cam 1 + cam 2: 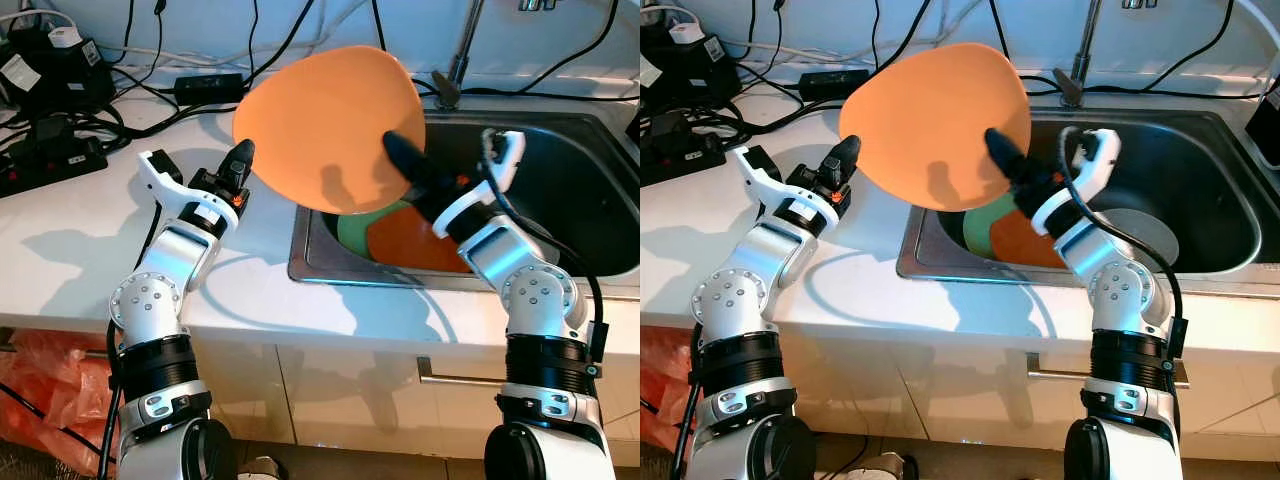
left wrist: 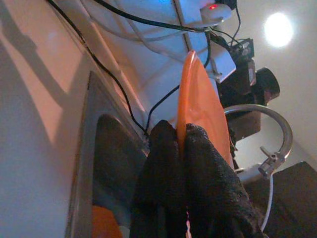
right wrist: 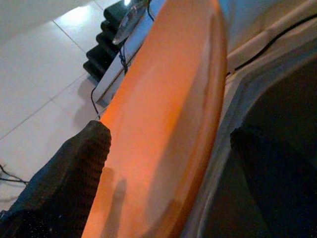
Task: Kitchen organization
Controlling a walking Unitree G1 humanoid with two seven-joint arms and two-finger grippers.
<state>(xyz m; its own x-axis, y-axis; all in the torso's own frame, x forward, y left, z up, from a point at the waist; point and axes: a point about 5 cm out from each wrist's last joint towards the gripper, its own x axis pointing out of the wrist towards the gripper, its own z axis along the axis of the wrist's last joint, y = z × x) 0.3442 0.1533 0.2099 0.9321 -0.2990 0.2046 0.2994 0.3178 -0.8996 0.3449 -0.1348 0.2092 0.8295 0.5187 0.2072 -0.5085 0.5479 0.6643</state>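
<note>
White countertop (image 1: 90, 250) carries a recessed stainless sink (image 1: 590, 190) with cables along its back edge. Smooth round orange plate (image 1: 330, 125) is held tilted above the sink's left rim. Left gripper (image 1: 243, 160) is clamped on the plate's left edge; right gripper (image 1: 410, 165) is open around its right edge. Green plate (image 1: 352, 228) and orange plate (image 1: 405, 245) lie in the basin.
</note>
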